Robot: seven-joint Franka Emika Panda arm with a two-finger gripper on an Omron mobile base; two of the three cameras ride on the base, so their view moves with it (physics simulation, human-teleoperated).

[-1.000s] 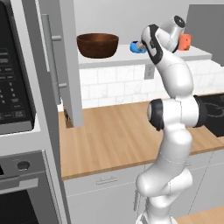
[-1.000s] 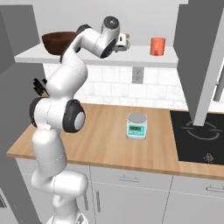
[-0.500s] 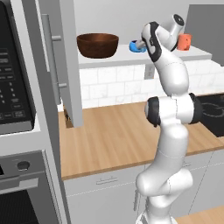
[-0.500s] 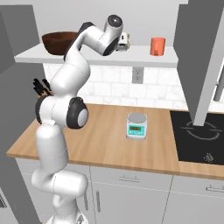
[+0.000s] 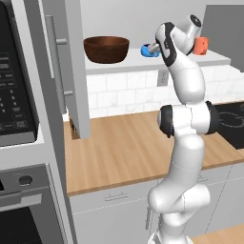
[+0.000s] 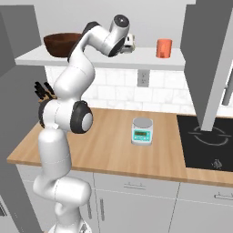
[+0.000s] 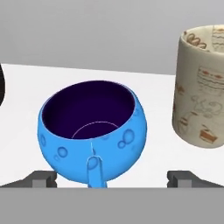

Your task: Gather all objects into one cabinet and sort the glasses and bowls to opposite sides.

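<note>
On the white shelf (image 7: 26, 87), round glossy blue cup (image 7: 94, 131) between the wide-apart pincer (image 7: 111, 179) tips, beside patterned beige mug (image 7: 203, 87).

No words, brands or numbers can be read. The beige mug (image 7: 202, 85) carries brown drawings, cakes among them, with no lettering that resolves. The microwave's keypad (image 5: 13, 93) at the far left shows rows of pale marks too blurred to make out. The small scale's green display (image 6: 141, 134) shows nothing legible.
</note>
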